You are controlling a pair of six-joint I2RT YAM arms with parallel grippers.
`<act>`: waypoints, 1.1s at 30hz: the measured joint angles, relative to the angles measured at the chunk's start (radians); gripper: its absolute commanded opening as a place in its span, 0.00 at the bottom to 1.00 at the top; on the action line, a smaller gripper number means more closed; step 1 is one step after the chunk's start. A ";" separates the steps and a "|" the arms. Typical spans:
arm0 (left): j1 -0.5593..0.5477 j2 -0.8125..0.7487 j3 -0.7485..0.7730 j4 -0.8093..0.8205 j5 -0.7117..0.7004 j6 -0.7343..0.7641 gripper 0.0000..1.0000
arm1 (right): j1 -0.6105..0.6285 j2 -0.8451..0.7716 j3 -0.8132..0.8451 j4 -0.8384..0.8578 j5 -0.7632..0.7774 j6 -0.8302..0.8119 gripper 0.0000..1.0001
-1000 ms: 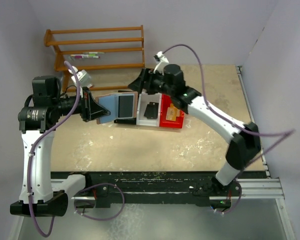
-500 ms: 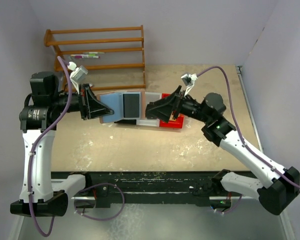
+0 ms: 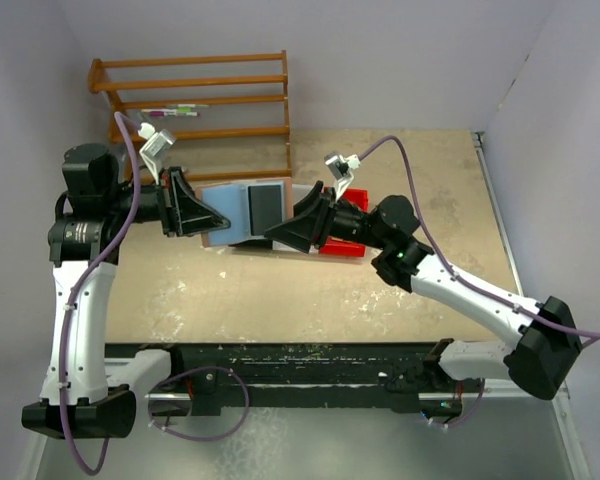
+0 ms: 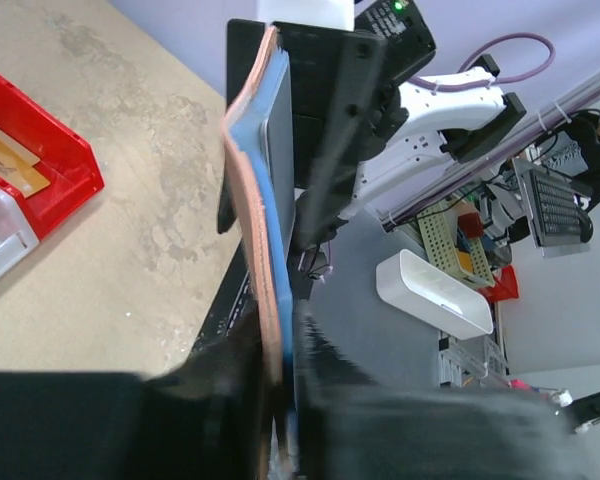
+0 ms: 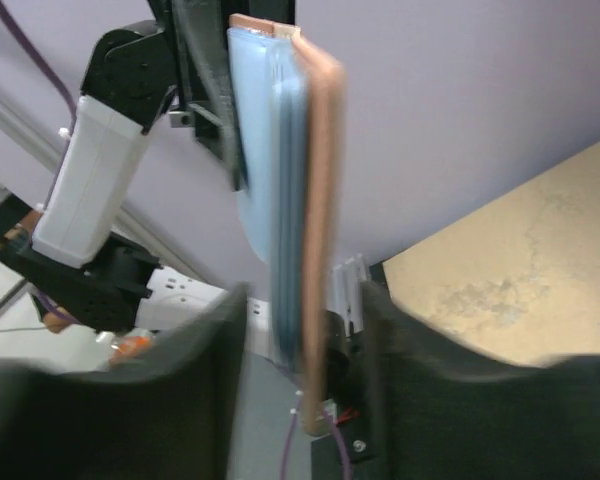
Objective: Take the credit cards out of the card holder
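My left gripper holds the card holder up off the table, open, its light blue lining facing the top camera. A dark grey card lies against that lining. In the left wrist view the card holder stands edge-on, pinched between my left gripper's jaws. My right gripper is at the holder's right edge. In the right wrist view its jaws straddle the card holder with a gap on each side, right gripper open. Golden-yellow credit cards lie in the red bin.
A wooden rack with markers on one shelf stands at the back left. The red bin and a white bin sit behind the right arm, mostly covered by it. The sandy tabletop runs in front of the bins.
The right arm swung from behind the bins round to the front and moved left, bringing its gripper onto the card holder's right edge. The left gripper kept its hold, nearly still.
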 measured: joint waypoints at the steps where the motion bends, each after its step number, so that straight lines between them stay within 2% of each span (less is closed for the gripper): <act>1: 0.000 -0.003 -0.003 0.007 0.004 -0.005 0.37 | 0.000 0.010 0.001 0.007 0.003 0.003 0.20; 2: 0.000 -0.009 -0.008 0.014 0.010 -0.010 0.47 | 0.000 0.019 0.001 0.011 0.004 0.008 0.06; 3: 0.000 -0.012 -0.010 0.013 0.012 -0.003 0.52 | 0.000 0.020 0.003 0.010 0.004 -0.002 0.00; 5: 0.000 -0.015 -0.009 -0.008 0.011 0.029 0.61 | 0.000 0.023 0.028 -0.037 -0.005 -0.008 0.00; 9: 0.000 -0.001 0.027 -0.158 -0.041 0.207 0.67 | -0.001 0.024 0.136 -0.192 -0.060 -0.071 0.00; 12: 0.000 0.035 0.104 -0.279 -0.118 0.370 0.76 | -0.002 0.048 0.284 -0.418 -0.120 -0.191 0.00; 15: 0.000 0.044 0.143 -0.343 -0.165 0.484 0.83 | -0.002 0.113 0.462 -0.700 -0.162 -0.384 0.00; 16: 0.000 0.043 0.148 -0.356 -0.171 0.508 0.84 | -0.002 0.124 0.482 -0.736 -0.166 -0.411 0.00; 19: 0.000 0.033 0.149 -0.383 -0.180 0.570 0.86 | -0.002 0.202 0.594 -0.972 -0.194 -0.575 0.00; 24: 0.000 0.016 0.114 -0.389 -0.189 0.629 0.87 | 0.014 0.314 0.673 -1.229 -0.209 -0.732 0.00; 28: 0.000 0.024 0.066 -0.391 -0.194 0.654 0.85 | 0.047 0.378 0.741 -1.348 -0.209 -0.795 0.00; 33: 0.000 0.051 0.038 -0.412 -0.201 0.692 0.82 | 0.094 0.428 0.832 -1.406 -0.217 -0.841 0.00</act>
